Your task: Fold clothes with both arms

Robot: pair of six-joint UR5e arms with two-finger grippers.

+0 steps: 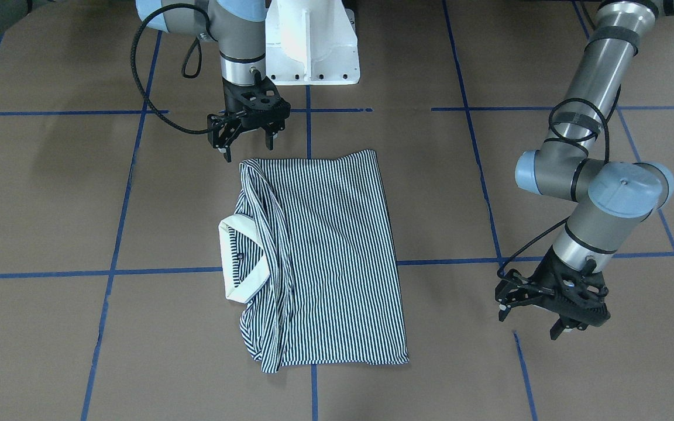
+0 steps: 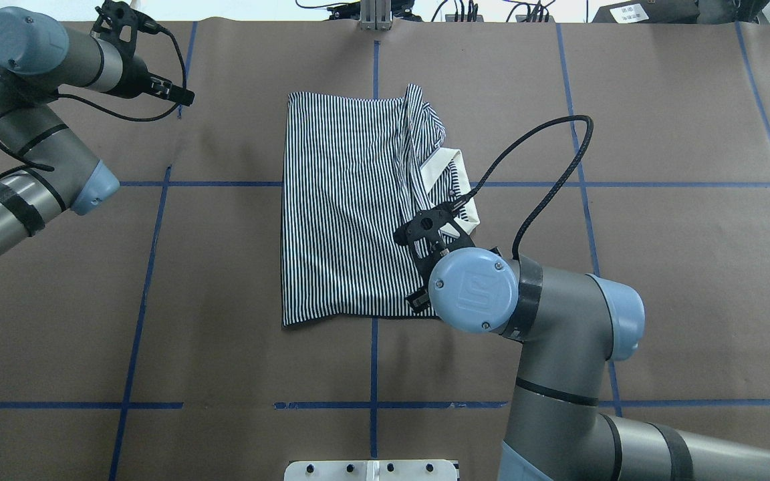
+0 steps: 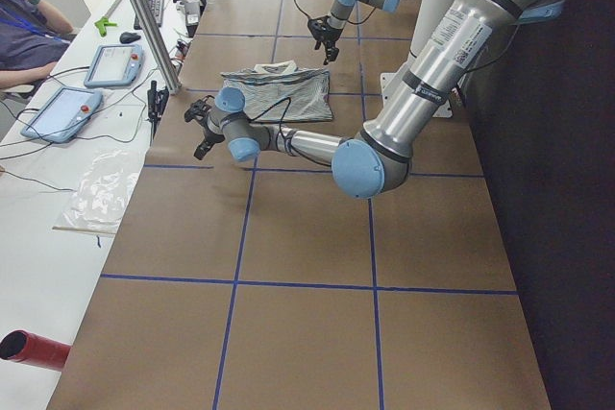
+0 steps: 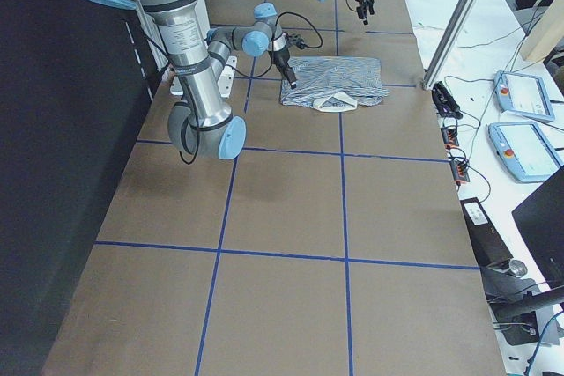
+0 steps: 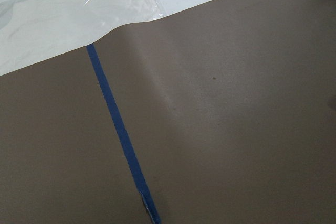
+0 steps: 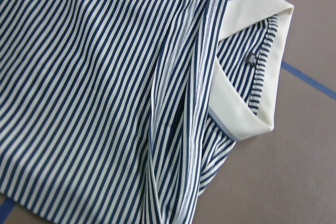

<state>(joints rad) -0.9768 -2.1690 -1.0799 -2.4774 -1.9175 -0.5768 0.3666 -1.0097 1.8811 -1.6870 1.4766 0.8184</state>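
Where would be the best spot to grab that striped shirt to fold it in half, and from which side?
Probably the two corners of the straight edge of the shirt, opposite the collar, coming in low from the robot's left. That edge lies flat and clear, while the collar side is bunched in loose layers.

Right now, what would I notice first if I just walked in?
The stripy polo shirt, folded into a rectangle in the middle of the brown table, with its cream collar poking out one side. The right gripper hovers open by the shirt's corner nearest the robot; the left gripper hangs open well off to the side.
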